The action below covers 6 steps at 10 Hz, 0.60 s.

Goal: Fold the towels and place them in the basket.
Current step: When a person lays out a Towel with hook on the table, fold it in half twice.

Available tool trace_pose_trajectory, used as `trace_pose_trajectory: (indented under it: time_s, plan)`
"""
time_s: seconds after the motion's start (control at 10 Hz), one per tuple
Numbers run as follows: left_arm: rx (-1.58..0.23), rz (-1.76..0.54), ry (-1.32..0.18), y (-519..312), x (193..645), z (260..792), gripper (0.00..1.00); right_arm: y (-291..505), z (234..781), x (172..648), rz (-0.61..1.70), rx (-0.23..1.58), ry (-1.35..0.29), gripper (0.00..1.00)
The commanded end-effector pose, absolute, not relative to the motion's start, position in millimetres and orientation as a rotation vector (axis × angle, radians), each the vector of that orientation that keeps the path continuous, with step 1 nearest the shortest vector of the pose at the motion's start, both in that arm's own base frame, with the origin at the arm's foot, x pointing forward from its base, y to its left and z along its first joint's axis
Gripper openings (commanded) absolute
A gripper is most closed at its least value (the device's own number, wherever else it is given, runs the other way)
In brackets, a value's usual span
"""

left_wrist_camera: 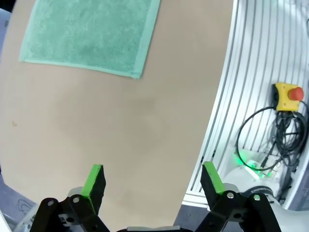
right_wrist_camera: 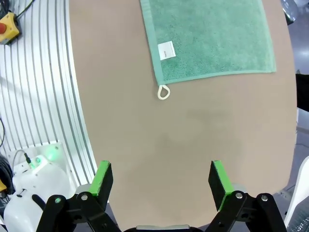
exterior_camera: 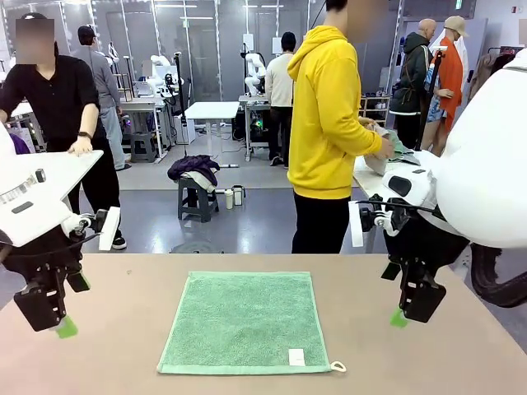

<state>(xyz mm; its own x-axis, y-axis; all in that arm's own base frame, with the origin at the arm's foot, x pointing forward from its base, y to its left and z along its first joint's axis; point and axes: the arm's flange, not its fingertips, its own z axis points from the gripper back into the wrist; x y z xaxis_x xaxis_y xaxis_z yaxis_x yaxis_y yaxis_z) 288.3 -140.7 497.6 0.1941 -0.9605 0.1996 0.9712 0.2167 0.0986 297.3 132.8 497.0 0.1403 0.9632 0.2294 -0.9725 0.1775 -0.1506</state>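
Towel (exterior_camera: 247, 321) (one, green) lies flat between the left end effector (left_wrist_camera: 152, 170) and right end effector (right_wrist_camera: 160, 167), both spread.

The front view looks across the green towel (exterior_camera: 245, 321) from its near edge. Both wrist views face down close beside it, each showing the corners on its own side.

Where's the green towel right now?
In the front view, the green towel lies flat on the table, centred between the left pincer and the right pincer.
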Motion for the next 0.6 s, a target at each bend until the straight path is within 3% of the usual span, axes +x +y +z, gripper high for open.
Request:
trace_pose_trajectory:
  time_s: [0.0,0.5]
  plan:
    - [-0.040,-1.371,-0.224,-145.6,284.2,497.2,1.00,131.4,500.1,294.8,1.401,0.026,-0.305,1.00]
    - [-0.056,-1.375,-0.236,-146.5,285.2,497.5,1.00,131.4,500.1,294.8,1.401,0.026,-0.305,1.00]
